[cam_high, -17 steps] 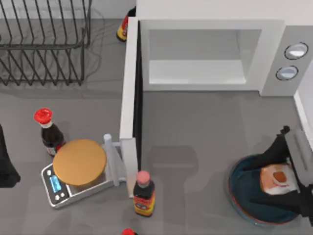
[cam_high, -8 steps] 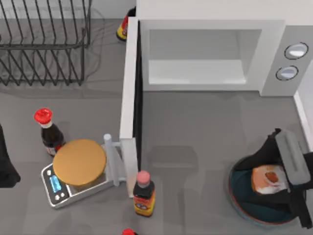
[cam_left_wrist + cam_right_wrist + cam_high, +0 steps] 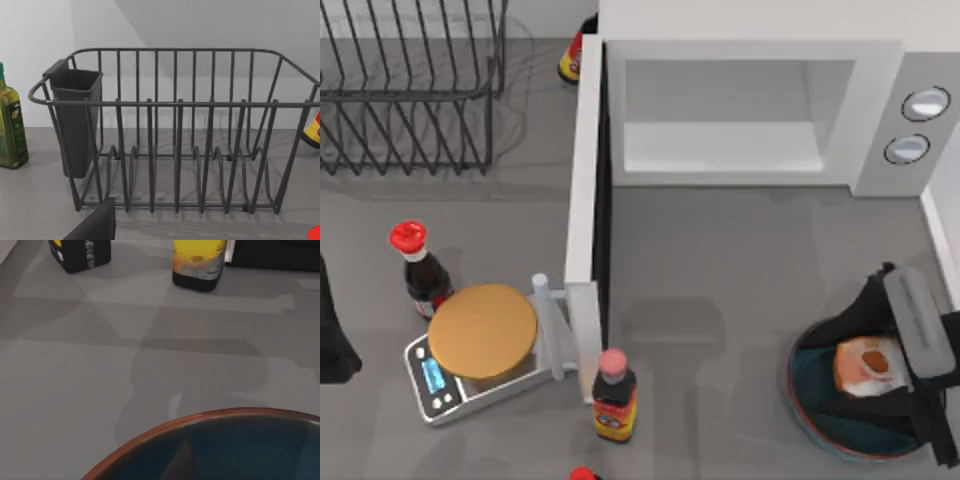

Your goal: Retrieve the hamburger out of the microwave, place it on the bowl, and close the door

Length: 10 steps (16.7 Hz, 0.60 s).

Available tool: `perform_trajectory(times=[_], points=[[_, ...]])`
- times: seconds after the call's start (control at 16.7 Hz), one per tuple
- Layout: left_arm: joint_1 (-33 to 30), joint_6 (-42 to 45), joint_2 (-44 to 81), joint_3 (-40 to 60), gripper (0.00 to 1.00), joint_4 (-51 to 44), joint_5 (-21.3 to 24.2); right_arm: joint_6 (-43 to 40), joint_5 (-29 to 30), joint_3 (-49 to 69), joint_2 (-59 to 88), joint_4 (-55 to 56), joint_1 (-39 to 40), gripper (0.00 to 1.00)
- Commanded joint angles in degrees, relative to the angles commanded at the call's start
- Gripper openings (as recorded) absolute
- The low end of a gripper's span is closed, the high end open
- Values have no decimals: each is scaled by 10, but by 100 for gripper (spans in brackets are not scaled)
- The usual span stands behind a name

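1. Dark blue bowl point(image 3: 810, 400) with a thin reddish-brown rim sits near the table's right front corner. The right wrist view shows the same rim point(image 3: 200, 419) from close up.
2. Sitting in that bowl is the hamburger point(image 3: 865, 365), a small pale cream lump with orange-brown edges and a red-orange spot on top.
3. The right gripper point(image 3: 895, 360) hangs right over the bowl, black fingers either side of the hamburger. Can't tell whether they're clamped on it or just apart around it.
4. Left arm point(image 3: 332, 340) is parked at the table's left edge.
5. Near the front middle there's a sauce bottle with a pink cap point(image 3: 613, 398), just beside the end of the door. Left of that is a kitchen scale point(image 3: 445, 385) topped with a flat tan-orange disc point(image 3: 482, 330), and a red-capped bottle point(image 3: 418, 268) stands just behind it.
6. The door point(image 3: 582, 220) is a tall white panel, swung wide open and sticking out toward the front. Its white bar handle point(image 3: 548, 322) is next to the scale.
7. Farther back, the microwave point(image 3: 760, 110) is big, white and boxy, with a pale cavity and two round grey-rimmed buttons point(image 3: 916, 125) on the right.
8. Back left is a dark wire dish rack point(image 3: 175, 130) with a cutlery cup point(image 3: 75, 120).
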Motion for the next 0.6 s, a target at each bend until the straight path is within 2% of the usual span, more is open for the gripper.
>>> perform_trajectory(times=[0.3,0.6], points=[[0,0,0,0,100,0,0,0,0,0,0,0,0,98],[0,0,0,0,100,0,0,0,0,0,0,0,0,100]])
